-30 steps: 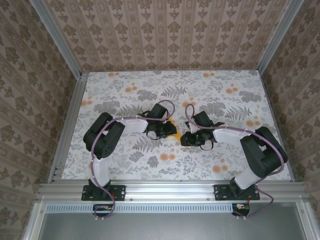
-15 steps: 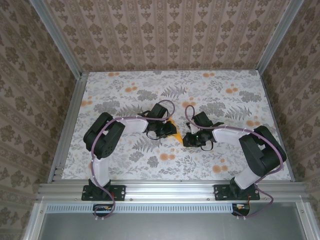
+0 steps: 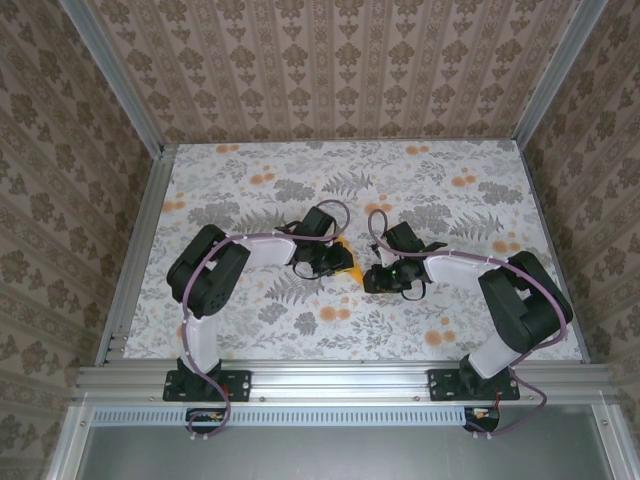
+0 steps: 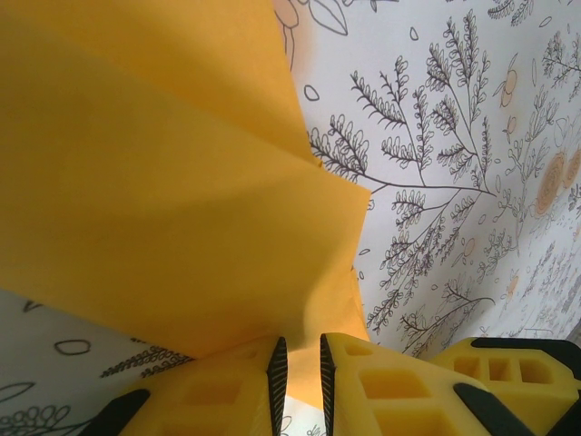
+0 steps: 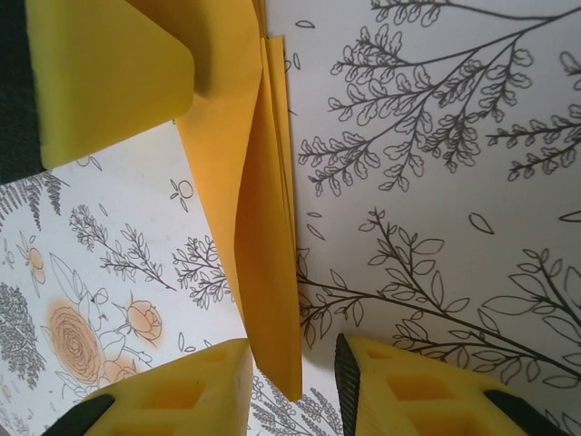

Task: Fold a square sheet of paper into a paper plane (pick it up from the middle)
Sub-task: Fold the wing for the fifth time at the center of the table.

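The square sheet of paper (image 3: 348, 263), bright orange-yellow and folded into layers, hangs between the two grippers at the table's middle. My left gripper (image 3: 326, 262) is shut on it. In the left wrist view the paper (image 4: 163, 182) fans out above the left gripper (image 4: 298, 386), and a strip of it runs down between the narrow jaws. In the right wrist view the paper (image 5: 263, 245) narrows to a slim folded end inside my open right gripper (image 5: 292, 359). That end lies against the left finger, with a gap to the right pad. A left-gripper finger (image 5: 109, 73) shows at top left.
The floral-print tabletop (image 3: 300, 170) stretches around both arms. Aluminium rails (image 3: 135, 250) and patterned walls close it in on three sides. The arm bases (image 3: 205, 383) stand at the near edge.
The right gripper has shifted slightly toward the paper's end. A little more orange-yellow paper shows between the grippers than a second ago. The left arm has held still.
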Robot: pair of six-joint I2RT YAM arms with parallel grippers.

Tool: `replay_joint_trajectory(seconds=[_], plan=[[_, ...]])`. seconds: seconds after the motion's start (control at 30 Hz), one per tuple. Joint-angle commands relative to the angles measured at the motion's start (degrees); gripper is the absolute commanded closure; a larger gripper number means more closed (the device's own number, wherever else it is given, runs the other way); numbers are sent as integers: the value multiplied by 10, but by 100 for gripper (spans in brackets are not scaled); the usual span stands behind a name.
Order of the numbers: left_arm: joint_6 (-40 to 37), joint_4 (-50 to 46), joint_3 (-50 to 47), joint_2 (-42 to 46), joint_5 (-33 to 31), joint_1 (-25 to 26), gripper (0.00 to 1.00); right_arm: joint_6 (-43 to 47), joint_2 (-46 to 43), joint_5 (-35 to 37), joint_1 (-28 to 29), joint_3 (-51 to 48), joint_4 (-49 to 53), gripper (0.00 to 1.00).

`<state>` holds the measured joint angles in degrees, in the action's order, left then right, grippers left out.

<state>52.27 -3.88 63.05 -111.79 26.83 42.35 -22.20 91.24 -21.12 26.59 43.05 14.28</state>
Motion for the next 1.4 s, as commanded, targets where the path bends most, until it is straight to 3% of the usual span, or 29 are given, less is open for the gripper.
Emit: replay_joint_trajectory(seconds=[0.0, 0.3, 0.67, 0.93, 1.13, 1.37], plan=[[-2, -53, -7, -34, -41, -8, 78, 11, 12, 29, 1, 11, 32, 70], [-2, -54, -8, -34, -41, -8, 78, 3, 26, 34, 2, 12, 37, 79], [-3, -56, -6, -35, -42, -8, 78, 11, 37, 46, 12, 26, 58, 80], [-3, -57, -6, -36, -42, -8, 78, -7, -51, -6, 15, 39, 12, 78], [-2, -59, -4, -36, -42, -8, 78, -13, 23, -82, 30, 94, 9, 84], [-4, -63, -4, -35, -43, -8, 79, -21, 65, -38, 34, 109, 23, 88]])
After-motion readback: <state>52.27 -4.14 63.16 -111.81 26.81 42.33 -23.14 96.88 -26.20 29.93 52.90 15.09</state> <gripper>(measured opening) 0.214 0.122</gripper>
